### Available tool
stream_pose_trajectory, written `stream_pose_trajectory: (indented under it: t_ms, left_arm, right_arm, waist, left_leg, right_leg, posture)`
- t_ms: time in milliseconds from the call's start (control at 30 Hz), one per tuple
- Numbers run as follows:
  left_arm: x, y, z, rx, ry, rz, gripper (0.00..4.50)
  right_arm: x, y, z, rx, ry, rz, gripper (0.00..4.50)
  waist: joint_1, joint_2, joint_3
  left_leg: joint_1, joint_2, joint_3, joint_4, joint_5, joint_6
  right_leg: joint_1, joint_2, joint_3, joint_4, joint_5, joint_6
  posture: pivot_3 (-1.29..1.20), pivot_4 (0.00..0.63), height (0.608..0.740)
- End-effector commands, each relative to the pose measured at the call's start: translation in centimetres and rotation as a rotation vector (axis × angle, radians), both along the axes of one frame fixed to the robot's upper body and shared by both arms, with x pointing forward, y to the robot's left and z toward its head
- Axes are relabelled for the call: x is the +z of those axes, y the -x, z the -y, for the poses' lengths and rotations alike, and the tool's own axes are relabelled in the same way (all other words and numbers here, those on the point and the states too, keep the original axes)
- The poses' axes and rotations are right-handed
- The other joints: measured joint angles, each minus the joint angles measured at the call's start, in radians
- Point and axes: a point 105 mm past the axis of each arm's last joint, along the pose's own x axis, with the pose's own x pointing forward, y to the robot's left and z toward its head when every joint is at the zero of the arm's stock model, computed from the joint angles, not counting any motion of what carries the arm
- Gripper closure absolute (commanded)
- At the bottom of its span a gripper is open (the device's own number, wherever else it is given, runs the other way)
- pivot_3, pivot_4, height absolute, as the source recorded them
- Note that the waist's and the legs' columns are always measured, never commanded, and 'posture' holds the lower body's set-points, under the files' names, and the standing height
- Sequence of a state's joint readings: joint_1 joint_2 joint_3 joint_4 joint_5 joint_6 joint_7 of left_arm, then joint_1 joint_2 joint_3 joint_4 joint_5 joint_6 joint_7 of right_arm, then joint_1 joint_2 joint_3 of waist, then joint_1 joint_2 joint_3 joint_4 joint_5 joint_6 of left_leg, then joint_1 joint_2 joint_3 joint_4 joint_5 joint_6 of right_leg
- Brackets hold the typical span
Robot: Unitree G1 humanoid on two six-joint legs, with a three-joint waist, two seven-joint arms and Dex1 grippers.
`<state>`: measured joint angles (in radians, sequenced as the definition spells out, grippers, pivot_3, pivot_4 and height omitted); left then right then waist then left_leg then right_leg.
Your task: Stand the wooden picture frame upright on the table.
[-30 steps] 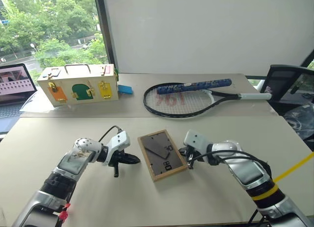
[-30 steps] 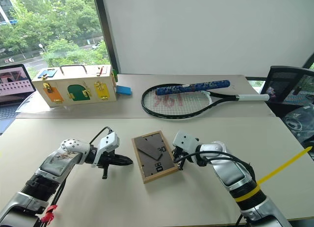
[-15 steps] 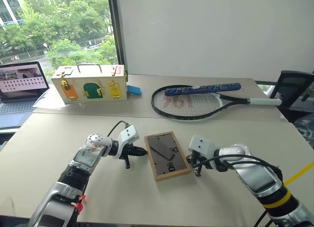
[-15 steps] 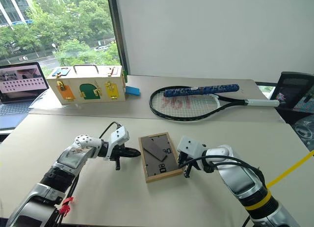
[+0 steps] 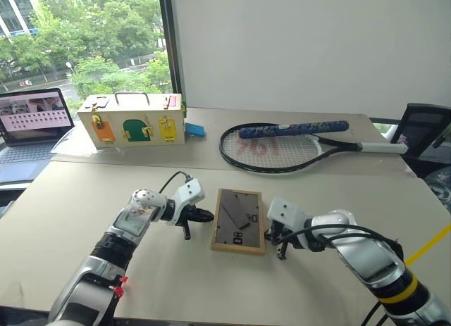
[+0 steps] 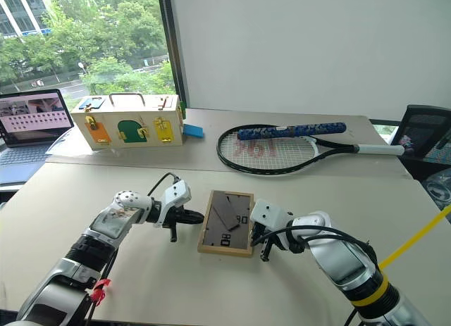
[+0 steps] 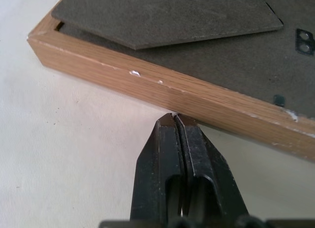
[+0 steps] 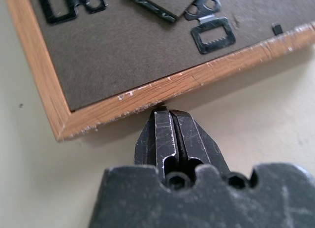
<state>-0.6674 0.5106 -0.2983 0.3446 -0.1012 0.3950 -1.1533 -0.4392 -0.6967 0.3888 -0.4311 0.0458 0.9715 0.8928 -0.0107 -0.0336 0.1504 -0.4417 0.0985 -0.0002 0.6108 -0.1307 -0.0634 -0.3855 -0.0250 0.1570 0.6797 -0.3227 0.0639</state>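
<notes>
The wooden picture frame (image 5: 238, 220) lies flat on the table (image 5: 84, 192) with its dark grey back, stand leg and clips facing up. My left gripper (image 5: 209, 215) is shut, and its tip presses against the frame's left wooden edge (image 7: 147, 85), as the left wrist view shows with the gripper (image 7: 173, 117). On the other side my right gripper (image 5: 270, 236) is also shut. In the right wrist view this gripper (image 8: 165, 110) touches the frame's (image 8: 123, 55) wooden edge close to a near corner. Neither gripper holds anything.
A cream latch box (image 5: 132, 122) and a small blue thing (image 5: 196, 129) stand at the back left, beside a laptop (image 5: 32, 118). A tennis racket (image 5: 282, 143) lies behind the frame. A black chair (image 5: 423, 129) and a yellow strap (image 5: 430, 245) are at the right.
The frame has turned clockwise and now lies almost square to the table. My left gripper has come right up to its edge. The right gripper drew back toward the near corner. The camera shifted too.
</notes>
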Motion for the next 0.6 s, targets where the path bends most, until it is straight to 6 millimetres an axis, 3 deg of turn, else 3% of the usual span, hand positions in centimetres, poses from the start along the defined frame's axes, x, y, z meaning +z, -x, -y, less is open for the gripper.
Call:
stream_pose_trajectory:
  t_ms: [33,233,433,500,600]
  left_arm:
    - [-1.5,0.4,0.6,-0.014,-0.045,-0.033,4.42]
    - [-1.8,1.5,-2.1,0.012,-0.076,-0.077,4.42]
    - [-1.4,3.1,-5.8,0.069,-0.105,-0.113,4.42]
    - [-0.1,3.3,-6.8,0.100,-0.057,-0.112,4.42]
    - [2.7,3.1,-7.5,0.158,0.085,-0.090,4.42]
  right_arm:
    - [-0.2,0.8,-1.1,0.044,-0.014,-0.037,4.50]
    - [0.1,-0.9,1.9,-0.048,0.042,0.016,4.50]
    - [2.2,-2.7,4.6,-0.129,-0.001,0.068,4.50]
    - [3.7,-2.7,4.9,-0.095,-0.069,0.086,4.50]
    - [6.8,-1.2,4.3,0.012,-0.253,0.060,4.50]
  waist:
    - [-0.001,0.000,0.000]
    - [-0.004,0.000,0.000]
    - [-0.023,0.000,0.000]
    - [-0.034,0.000,0.000]
    - [-0.043,0.000,0.002]
  left_leg:
    - [0.000,0.000,0.000,0.000,0.000,0.000]
    - [-0.002,0.000,0.000,-0.001,0.000,0.000]
    - [-0.001,0.000,0.000,-0.004,0.000,0.000]
    - [-0.001,0.001,0.000,-0.005,0.000,0.000]
    - [-0.001,0.001,0.000,-0.005,0.000,0.000]
  right_leg:
    - [0.000,0.000,0.000,0.000,0.000,0.000]
    - [-0.001,0.000,0.000,0.000,0.000,0.000]
    - [-0.002,0.000,0.000,0.000,0.000,-0.006]
    - [-0.002,0.000,-0.001,0.000,-0.001,-0.006]
    - [-0.003,0.001,-0.001,0.001,-0.001,-0.006]
  posture:
    - [0.00,0.150,0.720]
    - [0.00,0.150,0.720]
    - [0.00,0.150,0.720]
    - [0.00,0.150,0.720]
    - [0.00,0.150,0.720]
